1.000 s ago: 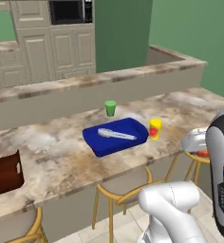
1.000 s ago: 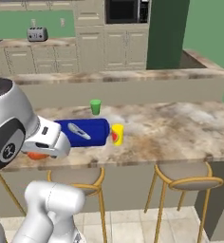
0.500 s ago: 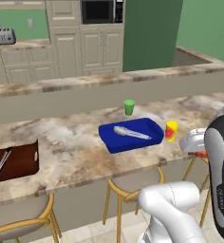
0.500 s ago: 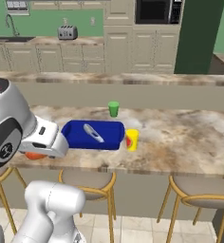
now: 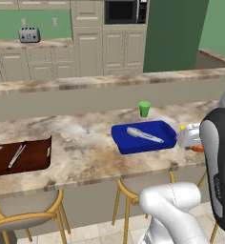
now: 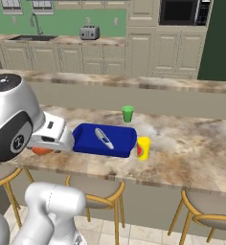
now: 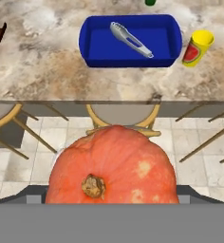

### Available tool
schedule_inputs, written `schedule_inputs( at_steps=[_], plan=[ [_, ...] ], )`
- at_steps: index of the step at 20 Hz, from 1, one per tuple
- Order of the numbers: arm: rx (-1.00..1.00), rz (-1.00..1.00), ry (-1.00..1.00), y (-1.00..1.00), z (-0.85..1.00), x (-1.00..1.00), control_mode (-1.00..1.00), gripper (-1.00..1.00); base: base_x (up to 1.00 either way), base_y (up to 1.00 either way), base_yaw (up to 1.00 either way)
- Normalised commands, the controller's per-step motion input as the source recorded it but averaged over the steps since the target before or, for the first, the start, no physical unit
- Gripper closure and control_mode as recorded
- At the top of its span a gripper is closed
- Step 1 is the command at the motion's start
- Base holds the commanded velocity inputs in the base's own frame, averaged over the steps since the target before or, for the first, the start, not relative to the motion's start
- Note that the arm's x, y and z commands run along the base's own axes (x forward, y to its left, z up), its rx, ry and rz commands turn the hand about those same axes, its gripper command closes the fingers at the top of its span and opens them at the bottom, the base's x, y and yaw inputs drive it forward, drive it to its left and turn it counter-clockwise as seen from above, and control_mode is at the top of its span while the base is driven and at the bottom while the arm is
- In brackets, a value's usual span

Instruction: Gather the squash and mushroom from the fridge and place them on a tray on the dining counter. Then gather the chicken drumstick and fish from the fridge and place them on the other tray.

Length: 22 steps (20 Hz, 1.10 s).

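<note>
A round orange squash with a brown stem scar sits right before the hand camera and hides the fingertips. My gripper is shut on it, in front of the dining counter and over the floor and stools. Orange shows under the hand. The blue tray lies on the counter straight ahead, with a slim silver utensil in it. The other tray, dark brown, rests further left and holds a thin grey item. Fridge, mushroom, chicken drumstick and fish are out of view.
A green cup stands behind the blue tray and a yellow can just right of it. Gold-legged stools line the counter's near side. A raised ledge backs the counter; cabinets, toaster and microwave stand beyond.
The base has driven sideways, so the whole scene has slid right in the left base view and more of the brown tray has come into sight. The squash stays in my gripper.
</note>
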Motion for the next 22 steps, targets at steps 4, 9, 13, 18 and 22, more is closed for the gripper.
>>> schedule_inputs(
  at_steps=[4,9,13,18,22],
  plan=[
    [0.00,0.05,0.06,-0.05,0.00,0.98,-1.00,1.00,0.00,0.00,0.00],
    [0.00,0.04,0.08,0.00,-0.17,0.99,-1.00,1.00,0.00,0.00,0.00],
    [0.00,0.01,0.09,0.07,-0.48,1.00,-1.00,1.00,0.00,0.00,0.00],
    [0.00,0.01,0.07,0.08,-0.55,0.90,-1.00,1.00,0.00,0.00,0.00],
    [-0.04,0.00,0.09,0.14,-0.49,0.75,-1.00,1.00,0.00,0.00,0.00]
  ],
)
